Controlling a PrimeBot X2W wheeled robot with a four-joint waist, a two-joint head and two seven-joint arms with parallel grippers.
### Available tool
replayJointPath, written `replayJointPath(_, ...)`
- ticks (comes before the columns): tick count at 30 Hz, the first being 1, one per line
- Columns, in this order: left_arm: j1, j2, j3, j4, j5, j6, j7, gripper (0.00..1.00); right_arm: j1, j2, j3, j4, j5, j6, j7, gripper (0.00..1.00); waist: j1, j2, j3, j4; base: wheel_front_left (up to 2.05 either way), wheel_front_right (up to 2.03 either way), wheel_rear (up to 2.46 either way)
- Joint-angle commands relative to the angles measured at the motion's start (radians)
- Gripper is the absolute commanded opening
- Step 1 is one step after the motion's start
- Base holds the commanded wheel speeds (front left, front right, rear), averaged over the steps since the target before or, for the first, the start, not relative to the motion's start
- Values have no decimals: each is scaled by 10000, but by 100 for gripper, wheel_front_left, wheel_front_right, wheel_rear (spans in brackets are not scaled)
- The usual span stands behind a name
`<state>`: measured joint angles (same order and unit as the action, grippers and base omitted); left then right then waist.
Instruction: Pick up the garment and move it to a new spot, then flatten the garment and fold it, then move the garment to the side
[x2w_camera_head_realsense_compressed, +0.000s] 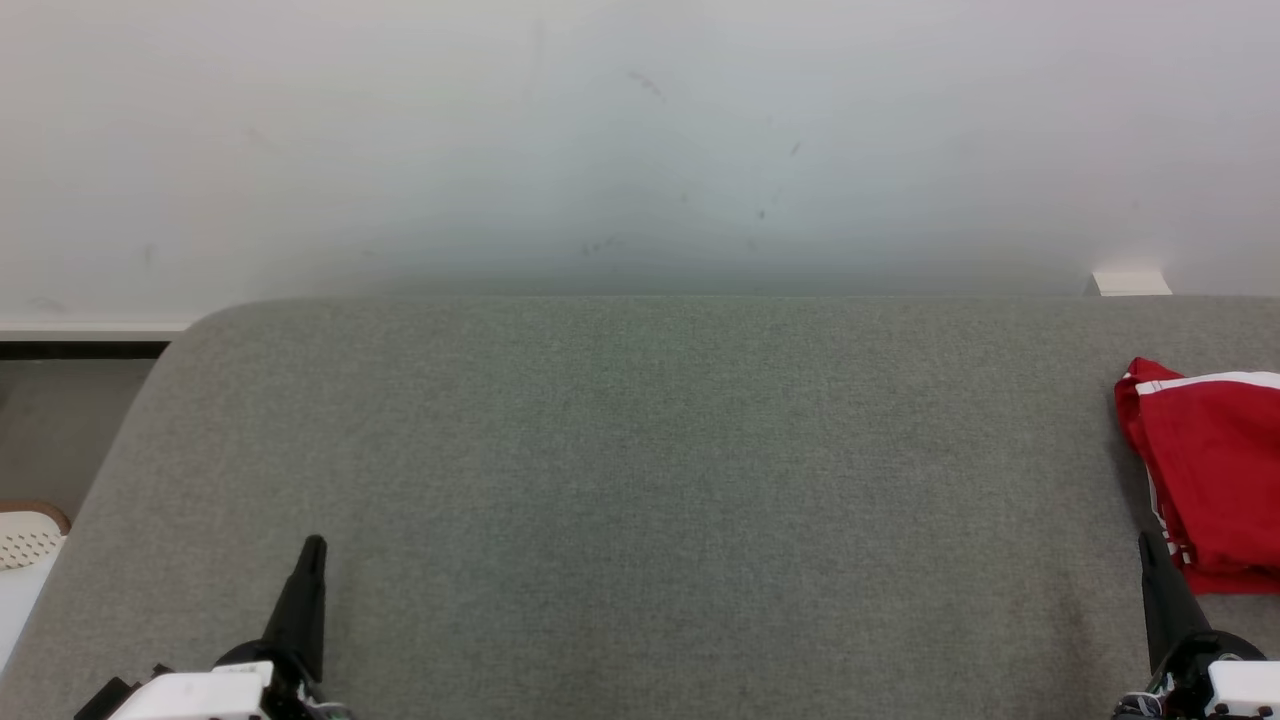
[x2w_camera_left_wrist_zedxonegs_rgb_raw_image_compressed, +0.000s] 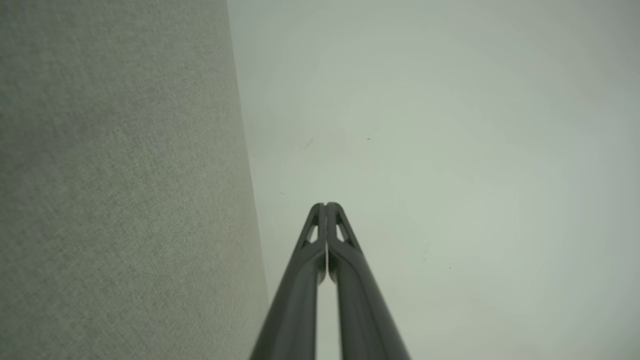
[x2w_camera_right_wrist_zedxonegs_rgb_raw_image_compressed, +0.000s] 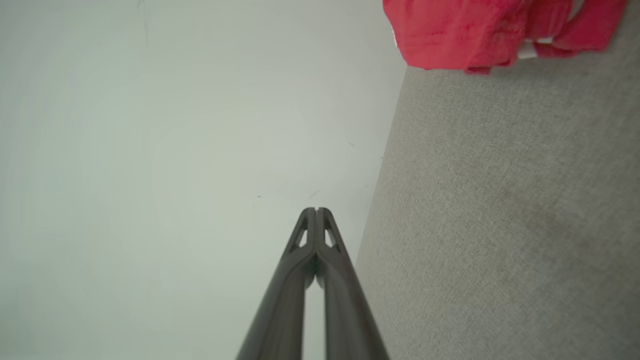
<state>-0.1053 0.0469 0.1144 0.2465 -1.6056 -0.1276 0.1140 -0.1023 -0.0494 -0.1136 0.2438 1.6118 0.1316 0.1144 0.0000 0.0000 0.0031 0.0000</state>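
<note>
Garment (x2w_camera_head_realsense_compressed: 1210, 470) is sitting on the tabletop (x2w_camera_head_realsense_compressed: 640, 480), way over at its right edge; wall's (x2w_camera_head_realsense_compressed: 640, 130) right behind the tabletop.

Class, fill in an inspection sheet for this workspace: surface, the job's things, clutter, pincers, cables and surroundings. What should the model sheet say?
Surface: grey fabric top, flat, with a rounded far left corner.
Job's things: red garment with a white stripe, folded on the top at the head view's right edge.
Clutter: nothing seen on the top.
Pincers: left pincer shut, holding nothing; right pincer shut, holding nothing, near the garment.
Cables: small wires at the base of both pincers.
Surroundings: pale wall behind; white perforated basket off the left side; small white block by the far edge.
</note>
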Motion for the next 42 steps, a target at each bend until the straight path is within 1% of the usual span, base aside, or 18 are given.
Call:
replayJointPath(1, -64, 63, 14, -30, -135, -58, 35, 0, -117, -10, -28, 21, 22, -17, 23, 0, 0, 0, 0, 0, 0, 0, 0)
replayJointPath(42, -64, 63, 13, -30, -136, -58, 33, 0, -118, -10, -27, 21, 22, -18, 21, 0, 0, 0, 0, 0, 0, 0, 0)
